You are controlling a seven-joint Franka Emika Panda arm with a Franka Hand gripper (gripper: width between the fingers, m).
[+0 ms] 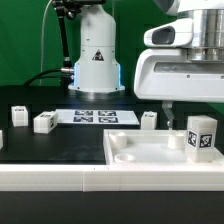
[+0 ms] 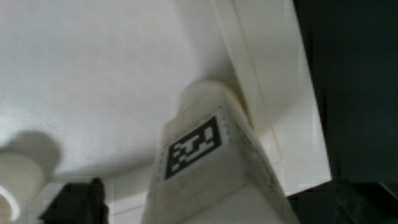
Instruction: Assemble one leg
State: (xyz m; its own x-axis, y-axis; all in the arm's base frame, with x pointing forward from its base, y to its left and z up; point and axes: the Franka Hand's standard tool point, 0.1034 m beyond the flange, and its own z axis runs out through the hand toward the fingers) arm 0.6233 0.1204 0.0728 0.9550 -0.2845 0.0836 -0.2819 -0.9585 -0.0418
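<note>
A white leg [image 1: 201,133] with a black-and-white tag stands upright in the corner of the large white tray-like part [image 1: 130,160] on the exterior view's right. My gripper [image 1: 190,116] hangs over it, open. One dark finger [image 1: 168,112] shows beside the leg; the other is hidden. In the wrist view the leg [image 2: 205,150] lies between my two dark fingertips [image 2: 80,200], with a gap on one side, and my gripper [image 2: 217,205] is not closed on it. The tray's floor [image 2: 107,70] and raised rim [image 2: 267,70] fill that view.
Four more white legs are on the black table: three on the exterior view's left [image 1: 18,115] [image 1: 43,122] and one near the middle [image 1: 149,120]. The marker board [image 1: 95,117] lies behind them. The robot base [image 1: 95,55] stands at the back.
</note>
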